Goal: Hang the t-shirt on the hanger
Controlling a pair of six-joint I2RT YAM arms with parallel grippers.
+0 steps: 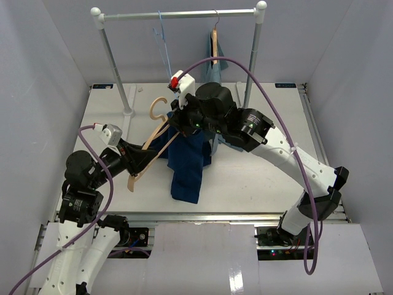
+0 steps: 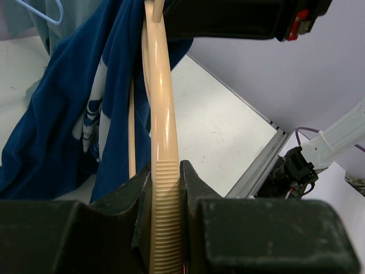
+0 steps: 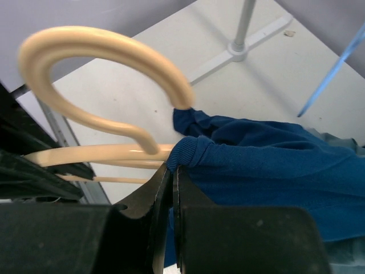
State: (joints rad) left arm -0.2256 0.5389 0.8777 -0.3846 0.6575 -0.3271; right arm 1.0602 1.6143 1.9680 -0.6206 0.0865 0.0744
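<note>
The navy t-shirt (image 1: 187, 163) hangs bunched from the hanger (image 1: 149, 142) down onto the table. My left gripper (image 1: 136, 165) is shut on the hanger's ribbed lower end (image 2: 164, 194) and holds it tilted up off the table. In the left wrist view the hanger's arm (image 2: 159, 108) runs up into the shirt (image 2: 63, 120). My right gripper (image 1: 178, 119) is shut on the shirt's ribbed collar edge (image 3: 197, 151), right beside the hanger's neck. The tan hook (image 3: 97, 48) curves up just left of the collar. My right gripper's (image 3: 173, 171) jaws pinch the cloth.
A metal clothes rack (image 1: 178, 13) stands at the back, with its left post foot (image 1: 128, 114) near the hook. A light-blue wire hanger (image 1: 164, 46) and a wooden hanger bearing a grey-blue shirt (image 1: 216, 58) hang on it. The rack's foot (image 3: 239, 45) shows behind the hook.
</note>
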